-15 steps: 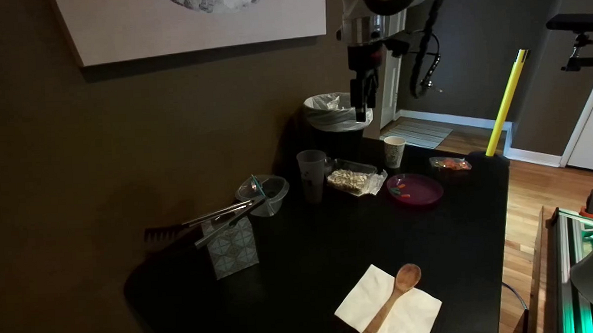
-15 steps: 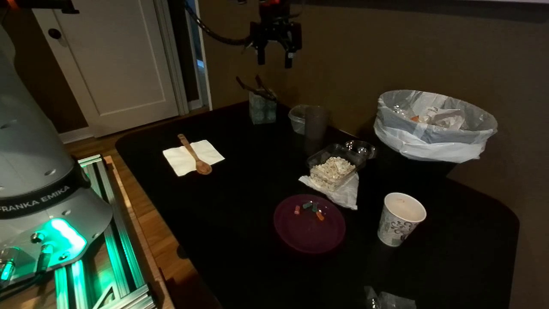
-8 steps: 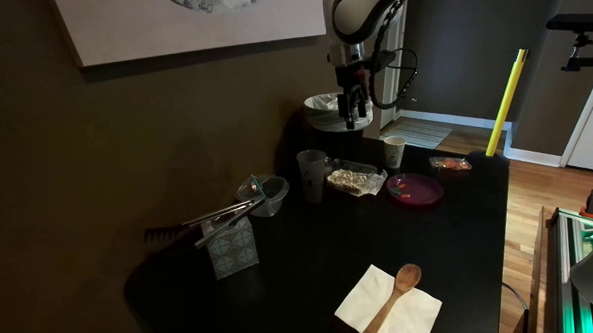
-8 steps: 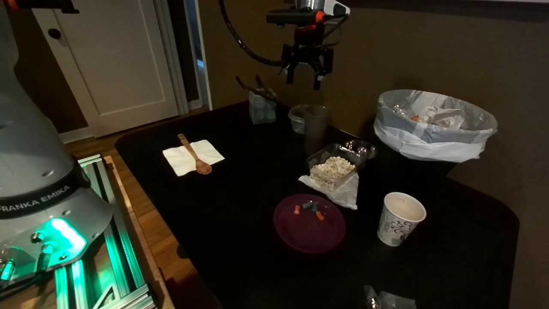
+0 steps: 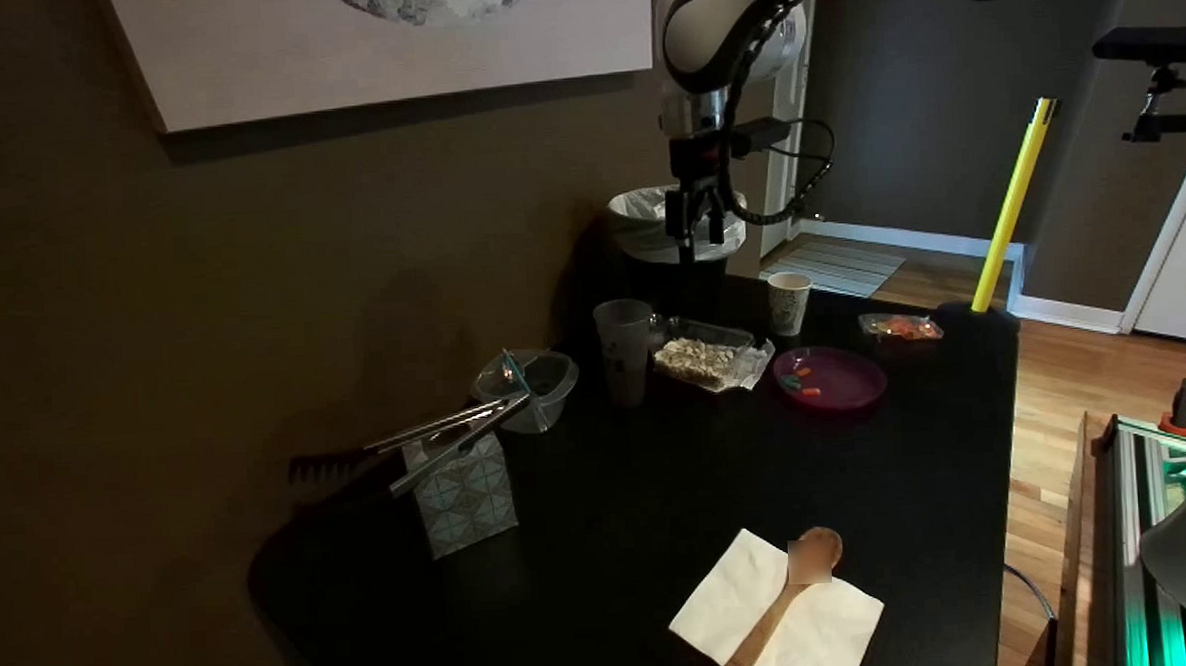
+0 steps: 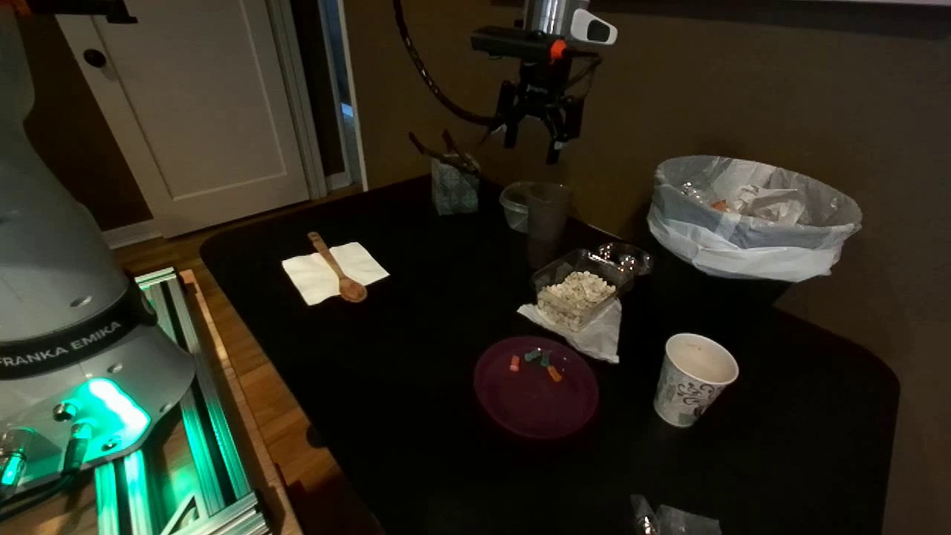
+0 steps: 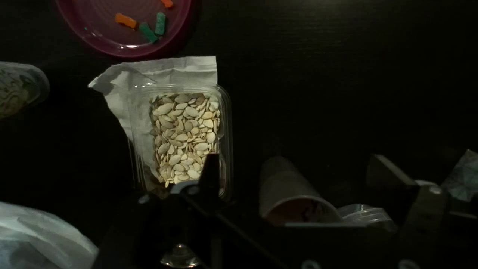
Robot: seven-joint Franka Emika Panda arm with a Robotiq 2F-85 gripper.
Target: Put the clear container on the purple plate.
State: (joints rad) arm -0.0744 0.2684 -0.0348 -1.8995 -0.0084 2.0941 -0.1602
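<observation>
In an exterior view, the black band (image 6: 63, 344) on the robot arm base (image 6: 145, 375) read "FRANKA EMIKA" in pale capitals, the first letter at the edge of view. The curling print on the paper cup (image 6: 692, 386) and the marks on the tall frosted cup (image 5: 624, 354) were unreadable.

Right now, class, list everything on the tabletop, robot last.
clear tub of seeds: one, transparent, by white paper
plate: one, purple, near tub
small pieces: at least four, orange, green, on plate
cup: one, white, near plate
tall cup: one, grey, near tub
bowl: one, clear, by tall cup
tongs: one, silver, on patterned box
spoon: one, brown, on white napkin
pack: one, clear, near plate
shiny plastic: one, clear, by tub
arm: one, white, above table
jaws: two, black, apart, above table
</observation>
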